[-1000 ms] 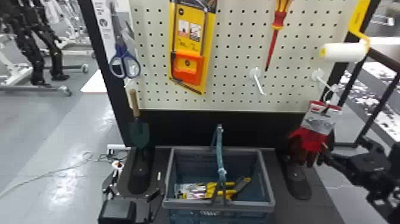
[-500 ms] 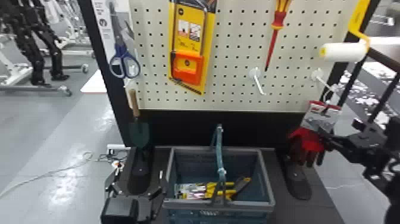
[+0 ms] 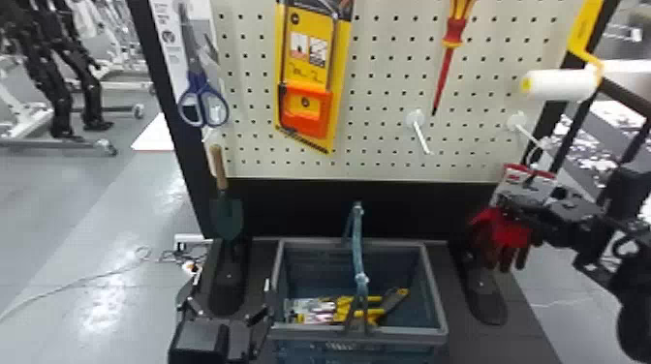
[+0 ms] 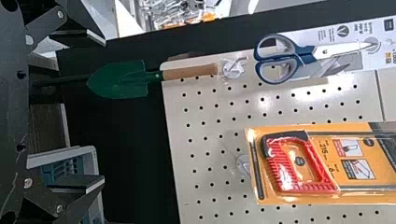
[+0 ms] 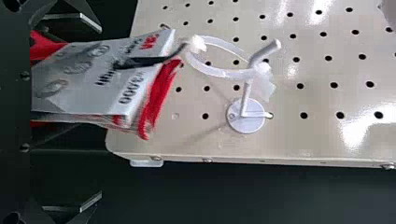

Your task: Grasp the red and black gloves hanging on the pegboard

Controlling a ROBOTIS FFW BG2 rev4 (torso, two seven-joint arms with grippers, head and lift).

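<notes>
The red and black gloves hang at the pegboard's lower right from a white hook, held by a plastic loop through their grey header card. My right gripper comes in from the right at glove height. In the right wrist view the right gripper is open, with its fingers well apart on either side of the card and not touching it. My left gripper is parked low by the basket's left corner. The left gripper is open and holds nothing.
A blue basket with yellow tools stands below the board. On the pegboard hang scissors, a yellow-packed saw, a screwdriver, a green trowel, a bare hook and a paint roller.
My right arm has risen and moved left, bringing its open fingers around the gloves' card. The left arm has barely moved.
</notes>
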